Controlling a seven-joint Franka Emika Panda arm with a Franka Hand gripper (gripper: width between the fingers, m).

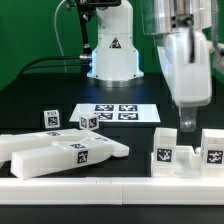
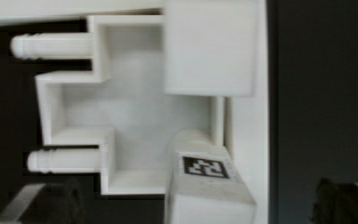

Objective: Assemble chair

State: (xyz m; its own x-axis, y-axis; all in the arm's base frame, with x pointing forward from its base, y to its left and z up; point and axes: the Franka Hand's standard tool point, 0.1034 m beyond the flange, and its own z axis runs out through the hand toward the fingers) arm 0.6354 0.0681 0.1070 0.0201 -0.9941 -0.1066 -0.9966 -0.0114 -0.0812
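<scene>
Chair parts [image 1: 70,152] near marker board [image 1: 118,113], gripper [image 1: 187,124] just above one

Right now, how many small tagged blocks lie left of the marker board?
1. One small block at the front edge of the marker board, near its left corner, only the other small block farther toward the exterior view's left. More could be hidden.

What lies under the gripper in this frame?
A white tagged chair part, notched, with two pegs on one side in the wrist view. The open gripper hangs above it, holding nothing. Whatever lies beneath the part, and its far side, is covered.
</scene>
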